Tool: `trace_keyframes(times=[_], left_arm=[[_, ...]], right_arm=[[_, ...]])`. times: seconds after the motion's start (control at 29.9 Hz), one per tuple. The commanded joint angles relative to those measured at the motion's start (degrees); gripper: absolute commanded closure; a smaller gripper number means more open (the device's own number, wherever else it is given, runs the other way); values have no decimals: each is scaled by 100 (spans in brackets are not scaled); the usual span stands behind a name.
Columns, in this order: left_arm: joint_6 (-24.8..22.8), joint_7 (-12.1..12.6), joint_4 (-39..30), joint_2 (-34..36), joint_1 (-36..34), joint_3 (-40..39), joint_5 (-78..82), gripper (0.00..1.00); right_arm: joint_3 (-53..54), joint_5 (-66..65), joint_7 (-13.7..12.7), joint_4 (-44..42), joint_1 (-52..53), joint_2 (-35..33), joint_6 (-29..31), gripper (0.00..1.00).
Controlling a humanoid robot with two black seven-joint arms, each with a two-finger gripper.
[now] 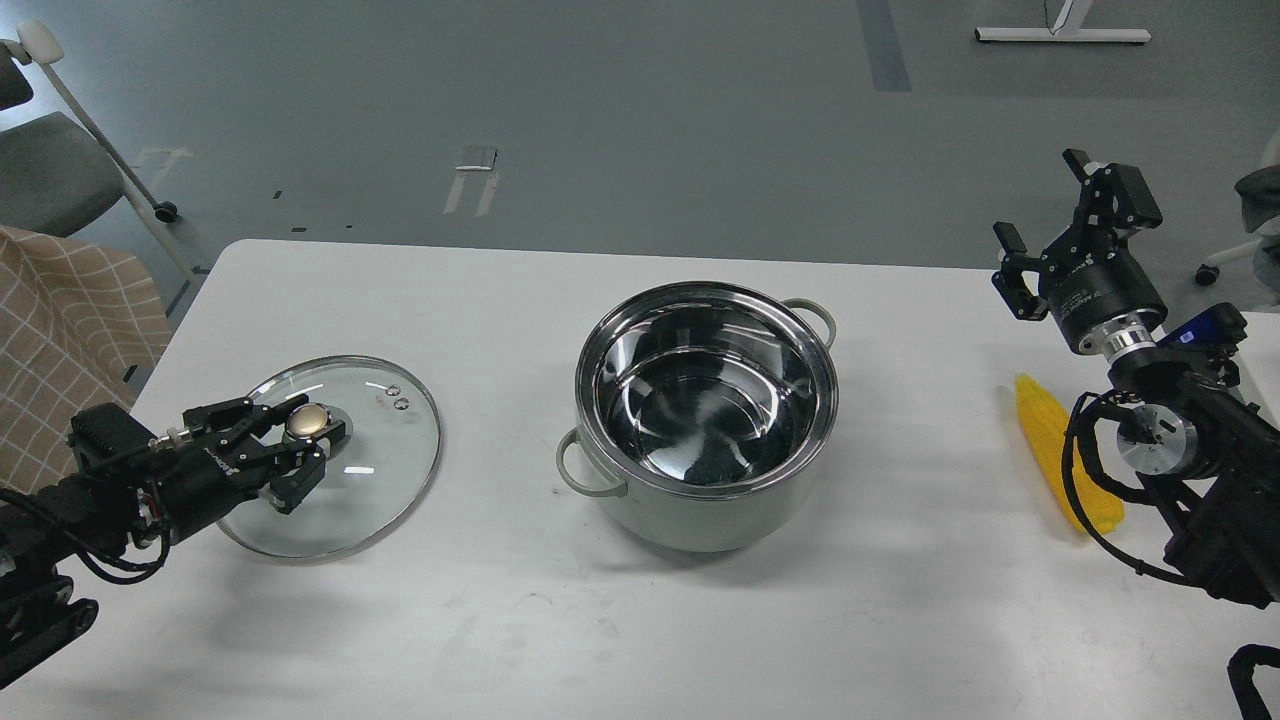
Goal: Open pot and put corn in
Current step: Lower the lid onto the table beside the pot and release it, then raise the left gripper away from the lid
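Note:
The pale grey-green pot (690, 522) stands uncovered in the middle of the white table, its shiny steel inside empty. Its glass lid (385, 460) lies low on the table at the left. My left gripper (305, 436) has its fingers on either side of the lid's brass knob (307, 421) and is shut on it. The yellow corn (1043, 435) lies on the table at the right, its near end partly hidden behind my right arm's cable. My right gripper (1040, 200) is open and empty, raised above the table's far right, beyond the corn.
A tan checked cloth (70, 330) hangs by the table's left edge. A grey chair (50, 170) stands behind it. Another chair (1255, 230) shows at the far right. Bare white table (930, 330) lies between the pot and the corn.

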Motion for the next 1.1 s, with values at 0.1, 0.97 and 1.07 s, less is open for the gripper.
trace_keyframes(times=[0.1, 0.97, 1.07], left_arm=[[12, -1, -4, -2, -10, -24, -18, 15], [-2428, -1, -874, 271, -2935, -148, -4872, 2], [-3228, -1, -795, 218, -3270, -148, -6261, 2]], right_arm=[[0, -17, 0, 0, -17, 0, 0, 0], [-210, -298, 0, 333, 115, -403, 0, 0], [-351, -351, 0, 543, 141, -623, -9, 0]])
